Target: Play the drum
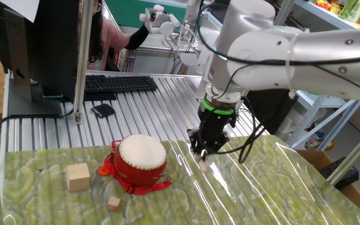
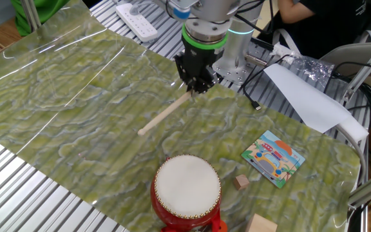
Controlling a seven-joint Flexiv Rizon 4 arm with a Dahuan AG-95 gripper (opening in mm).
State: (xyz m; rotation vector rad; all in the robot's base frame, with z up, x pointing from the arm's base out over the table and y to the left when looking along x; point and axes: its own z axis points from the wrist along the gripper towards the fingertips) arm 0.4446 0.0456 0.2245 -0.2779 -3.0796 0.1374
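A: Red-bodied, cream-headed, the drum (image 1: 141, 160) sits upright on the green marbled mat (image 1: 261, 187), its ribbon base spread around it.

B: And the gripper (image 2: 195, 88)?

A: It points straight down, fingers clenched on the upper end of a thin wooden drumstick (image 2: 166, 114). The stick slants away from the jaws, its free end high over the mat, well apart from the drum.

B: Anything near the drum?

A: A larger wooden cube (image 1: 78, 177) and a small one (image 1: 113, 203) lie beside it. In the other fixed view a picture card (image 2: 274, 158) lies flat near the same small cube (image 2: 240, 182).
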